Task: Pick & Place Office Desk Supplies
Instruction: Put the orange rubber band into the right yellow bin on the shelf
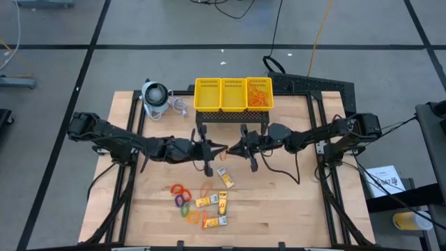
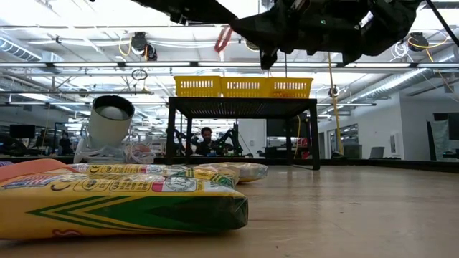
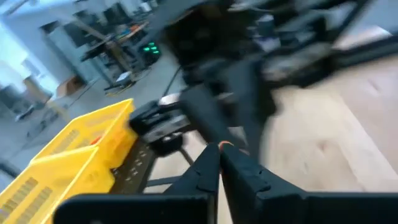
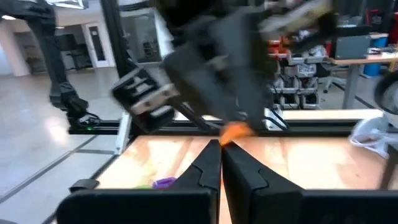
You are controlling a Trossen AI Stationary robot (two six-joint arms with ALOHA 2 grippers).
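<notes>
You have both grippers meeting in mid-air over the middle of the table, in front of the basket. The left gripper has its fingers just starting to open, with a scrap of orange, apparently a rubber band, at the tips. The right gripper is closed, with an orange scrap at its own tips in its wrist view. One band is shared between them, but which claw truly holds it, you cannot tell from these views.

Progress, by judgement: the basket's right compartment already holds a heap of orange bands; the middle and left compartments look bare. Left on the table near its front edge are the packets, one more packet closer to the grippers, the coloured rings and a loose orange loop. Most of the sorting is therefore still ahead of you.

Writing: the nearest packet in the low view carries printed lettering on its yellow wrapper, but it is not readable. No brand can be confirmed.

The round device sits beside the basket, untouched.
</notes>
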